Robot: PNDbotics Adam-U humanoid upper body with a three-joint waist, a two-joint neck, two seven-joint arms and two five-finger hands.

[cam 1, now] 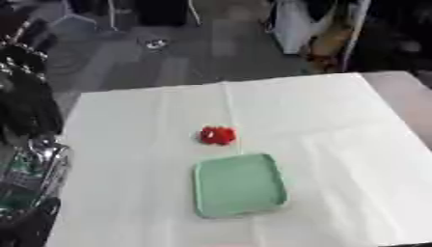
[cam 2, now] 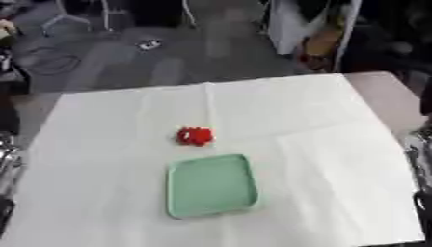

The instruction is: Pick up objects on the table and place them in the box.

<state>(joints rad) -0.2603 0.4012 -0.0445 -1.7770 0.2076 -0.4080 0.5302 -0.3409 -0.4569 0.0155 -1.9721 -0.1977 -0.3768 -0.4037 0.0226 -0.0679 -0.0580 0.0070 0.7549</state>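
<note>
A small red lumpy object (cam 1: 218, 135) lies near the middle of the white-covered table (cam 1: 337, 125). Just in front of it sits a pale green tray-like box (cam 1: 239, 185) with a low rim and nothing inside. My left arm (cam 1: 32, 166), black with silver joints, runs down the left edge. A dark shape at the upper left looks like my left hand (cam 1: 25, 224), well away from the red object. At the right edge of the right eye view only a sliver of my right hand (cam 2: 421, 202) shows. Neither hand touches anything.
The table's far edge runs across the upper third, with grey floor, cables and chair legs beyond it. A brown strip of bare tabletop (cam 1: 413, 96) shows at the far right, past the cloth.
</note>
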